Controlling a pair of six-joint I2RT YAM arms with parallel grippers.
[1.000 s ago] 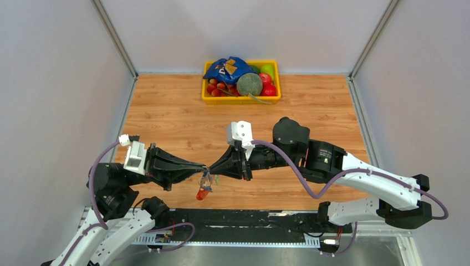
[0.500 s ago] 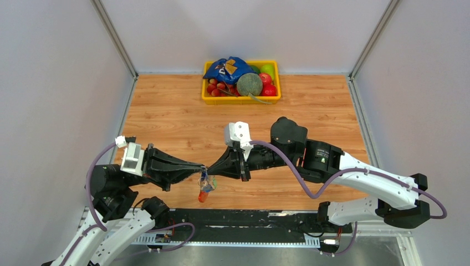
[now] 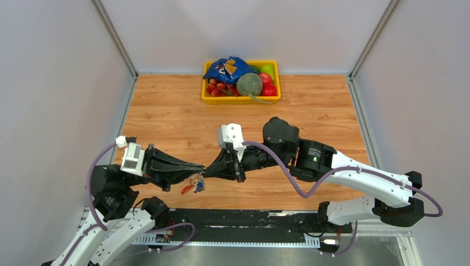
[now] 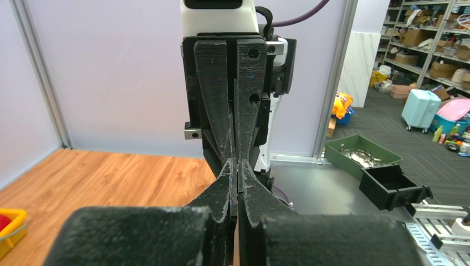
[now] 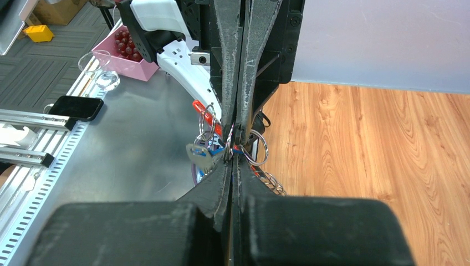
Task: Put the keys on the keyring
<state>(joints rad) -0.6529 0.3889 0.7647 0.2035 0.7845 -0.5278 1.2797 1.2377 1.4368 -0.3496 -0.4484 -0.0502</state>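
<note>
My left gripper (image 3: 199,170) and right gripper (image 3: 207,171) meet tip to tip above the near edge of the table, both shut. The keyring (image 3: 190,187), with its red clip, hangs just below the left fingers. In the right wrist view the bunch hangs at my shut right gripper (image 5: 233,158): the red clip (image 5: 202,112), steel rings (image 5: 258,147), a silver key (image 5: 202,155) with a blue head, and a bit of blue pinched at my tips. The left fingers (image 5: 239,61) grip it from the side. The left wrist view shows the shut left gripper (image 4: 237,164) with the keys hidden.
A yellow tray (image 3: 241,101) holding a blue bag, a grey ball and fruit stands at the back centre of the wooden table. Grey walls close in both sides. A black rail and a metal ledge (image 5: 127,166) run along the near edge.
The right gripper has shifted a little to the left, still tip to tip with the left one. The hanging bunch has swung left and now lies flatter under the left fingers.
</note>
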